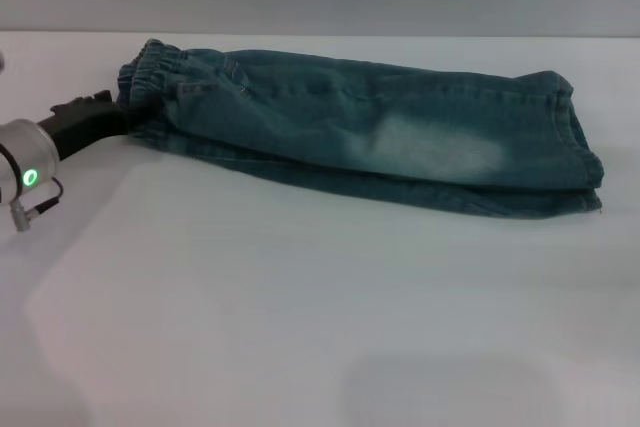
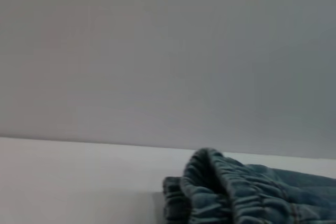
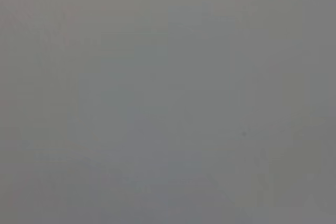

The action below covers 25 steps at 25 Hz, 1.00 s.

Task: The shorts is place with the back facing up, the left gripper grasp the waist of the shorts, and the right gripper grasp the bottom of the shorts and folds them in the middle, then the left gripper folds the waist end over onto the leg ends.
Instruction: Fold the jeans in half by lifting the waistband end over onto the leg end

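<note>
Left gripper touches the shorts waistband

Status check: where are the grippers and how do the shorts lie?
Left gripper at the waist, left end. Right gripper out of sight. Shorts already folded lengthwise on the table. Nothing in the way.

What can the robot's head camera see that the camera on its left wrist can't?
Only the head view shows the whole shorts, already folded lengthwise on the white table, with the leg ends on the right, and the left hand reaching to the waist. Both views show the plain grey wall filling the space above the table's far edge. Both share the gathered elastic waistband and the white table. The right hand appears in neither.
</note>
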### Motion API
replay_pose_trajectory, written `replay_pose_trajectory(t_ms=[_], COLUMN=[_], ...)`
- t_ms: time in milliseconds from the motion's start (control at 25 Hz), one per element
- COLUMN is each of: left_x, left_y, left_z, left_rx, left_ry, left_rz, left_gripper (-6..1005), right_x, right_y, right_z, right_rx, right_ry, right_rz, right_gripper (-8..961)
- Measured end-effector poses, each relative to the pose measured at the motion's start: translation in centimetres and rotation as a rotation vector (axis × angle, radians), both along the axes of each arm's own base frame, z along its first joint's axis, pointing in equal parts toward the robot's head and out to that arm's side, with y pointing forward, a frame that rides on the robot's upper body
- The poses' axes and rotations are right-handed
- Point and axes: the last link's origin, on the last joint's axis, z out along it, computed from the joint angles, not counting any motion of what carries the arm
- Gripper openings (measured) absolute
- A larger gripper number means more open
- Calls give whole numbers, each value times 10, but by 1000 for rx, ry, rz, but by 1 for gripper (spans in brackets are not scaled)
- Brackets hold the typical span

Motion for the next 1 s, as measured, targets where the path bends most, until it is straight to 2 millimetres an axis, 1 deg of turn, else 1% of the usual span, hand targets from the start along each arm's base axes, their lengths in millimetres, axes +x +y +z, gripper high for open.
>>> replay_pose_trajectory(t_ms=[240, 880, 1000], left_x=[7, 7, 6], left_y=[2, -3, -3], left_z=[-10, -16, -18], left_rx=[-25, -36, -36], left_ry=[11, 26, 32], left_rz=[-20, -41, -47], left_gripper=[812, 795, 705], right_x=[0, 1, 2], right_y=[0, 0, -1], right_z=[0, 0, -2], right_rx=[-2, 3, -1], right_ry=[6, 11, 17], right_rz=[-1, -7, -11], right_gripper=[567, 567, 567])
